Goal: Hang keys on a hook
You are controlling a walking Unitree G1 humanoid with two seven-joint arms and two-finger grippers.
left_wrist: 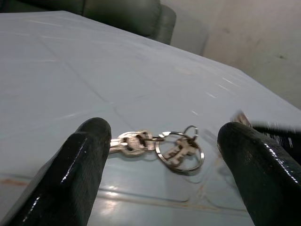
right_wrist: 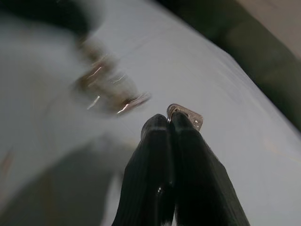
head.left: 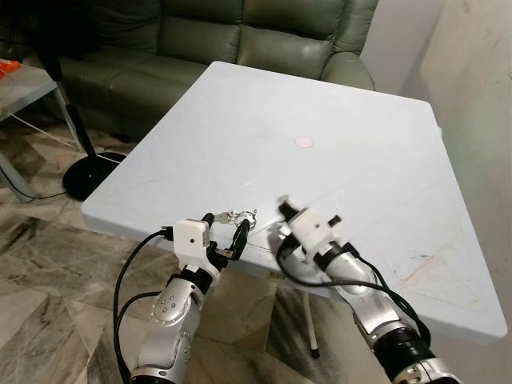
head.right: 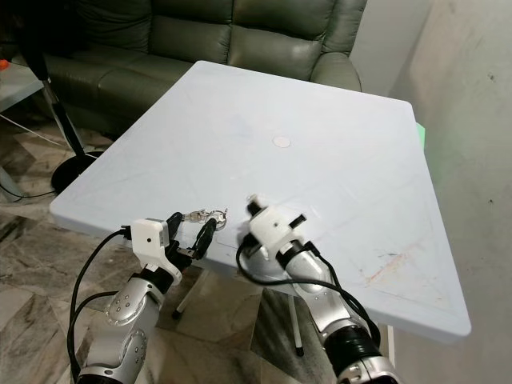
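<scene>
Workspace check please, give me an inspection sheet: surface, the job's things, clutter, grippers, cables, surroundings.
Surface: pale table, scuffed, reddish smear near its right edge.
Job's things: keys on rings lie flat at the near edge; no hook seen.
Clutter: small round disc mid-table.
Grippers: left gripper open, fingers either side of the keys, apart from them. Right gripper shut on a small metal tag, just right of the keys.
Cables: black cables loop off both wrists.
Surroundings: green sofa behind, fan base on marble floor.
</scene>
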